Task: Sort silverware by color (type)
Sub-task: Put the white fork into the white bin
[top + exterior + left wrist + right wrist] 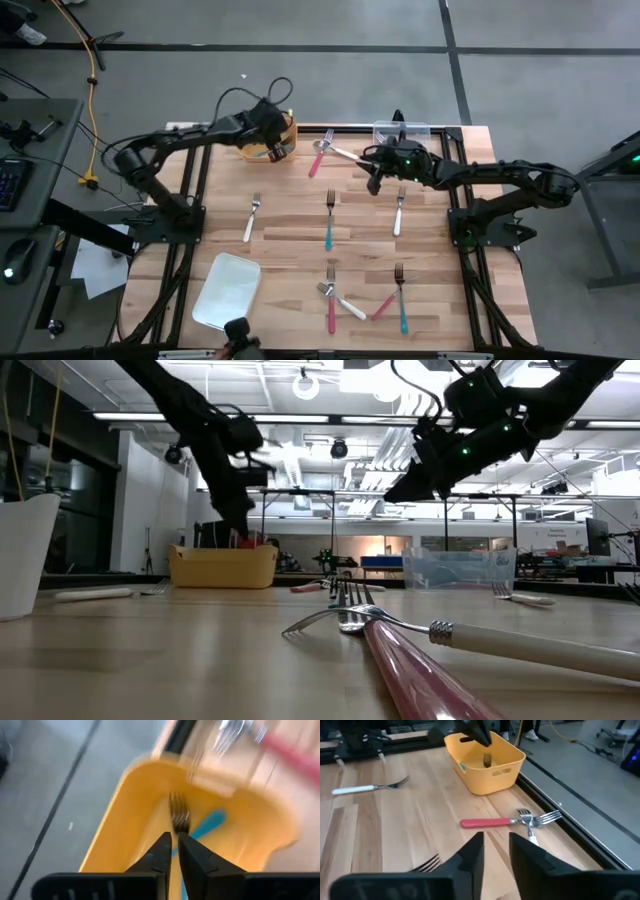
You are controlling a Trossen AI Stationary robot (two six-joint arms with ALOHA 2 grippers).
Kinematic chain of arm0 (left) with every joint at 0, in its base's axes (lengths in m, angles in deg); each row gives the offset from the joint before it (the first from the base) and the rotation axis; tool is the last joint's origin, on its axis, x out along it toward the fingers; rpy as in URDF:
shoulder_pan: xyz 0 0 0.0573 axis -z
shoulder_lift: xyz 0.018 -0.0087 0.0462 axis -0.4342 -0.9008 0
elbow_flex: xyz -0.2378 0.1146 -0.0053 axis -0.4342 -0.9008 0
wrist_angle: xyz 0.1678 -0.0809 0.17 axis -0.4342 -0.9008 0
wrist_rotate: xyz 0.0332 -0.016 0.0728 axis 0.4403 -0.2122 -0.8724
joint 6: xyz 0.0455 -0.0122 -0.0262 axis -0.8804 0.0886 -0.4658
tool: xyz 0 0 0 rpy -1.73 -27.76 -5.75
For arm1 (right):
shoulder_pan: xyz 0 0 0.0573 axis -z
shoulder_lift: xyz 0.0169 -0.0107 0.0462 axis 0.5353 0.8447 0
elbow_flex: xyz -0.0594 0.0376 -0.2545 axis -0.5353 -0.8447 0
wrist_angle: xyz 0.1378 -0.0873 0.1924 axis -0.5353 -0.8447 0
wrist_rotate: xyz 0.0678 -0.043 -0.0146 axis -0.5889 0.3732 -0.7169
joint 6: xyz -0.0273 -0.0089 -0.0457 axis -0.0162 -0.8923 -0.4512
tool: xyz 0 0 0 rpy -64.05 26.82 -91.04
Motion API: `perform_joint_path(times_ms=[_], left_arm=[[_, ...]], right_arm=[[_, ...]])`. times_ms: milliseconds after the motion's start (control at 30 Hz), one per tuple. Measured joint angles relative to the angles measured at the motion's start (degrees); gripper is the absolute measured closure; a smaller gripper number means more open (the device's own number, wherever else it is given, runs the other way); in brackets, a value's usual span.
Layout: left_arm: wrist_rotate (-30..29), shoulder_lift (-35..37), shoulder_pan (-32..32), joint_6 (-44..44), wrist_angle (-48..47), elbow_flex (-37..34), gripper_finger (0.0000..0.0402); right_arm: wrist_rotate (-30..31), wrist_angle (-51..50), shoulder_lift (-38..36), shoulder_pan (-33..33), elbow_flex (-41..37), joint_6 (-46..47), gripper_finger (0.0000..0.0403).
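Silverware lies scattered across your wooden worktop (pixel 290 240): a red-handled fork (pixel 495 822) crossed with a white-handled one (pixel 345 153) near the far edge, more forks in white, teal and pink toward the near side. Your left claw (pixel 172 842) hangs over the yellow bin (pixel 485 762), fingers almost together with a narrow gap, a teal-handled fork (pixel 197 827) standing in the bin just beyond the tips; you cannot tell whether it is gripped. Your right claw (pixel 495 842) hovers above the worktop near the red-handled fork, fingers parted and holding nothing.
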Motion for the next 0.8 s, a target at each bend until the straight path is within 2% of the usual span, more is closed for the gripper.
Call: perform_joint_path(times_ms=[133, 333, 433, 600, 800], left_arm=[[1.44, 6.35, 2.3, 4.07, 11.08, -8.86, 0.04], [1.69, 15.09, 6.42, 8.8, 27.8, -20.72, 0.0399], [4.57, 18.29, 8.01, 11.85, 35.0, -25.59, 0.0399], [10.48, 20.36, 9.87, 16.26, 45.94, -32.4, 0.0399], [13.42, 20.47, 11.1, 17.88, 54.28, -38.12, 0.0399]], right_arm=[[0.09, -3.19, 0.0, -0.05, 2.95, 2.42, 0.0292], [0.16, -7.41, 0.25, 0.48, 7.73, 2.24, 0.029], [0.18, -11.89, 2.23, 1.04, 11.8, 1.21, 0.029], [-1.89, -23.61, 9.95, 2.37, 21.97, -2.42, 0.029], [-4.69, -33.57, 22.37, 5.51, 34.77, -7.05, 0.0279]])
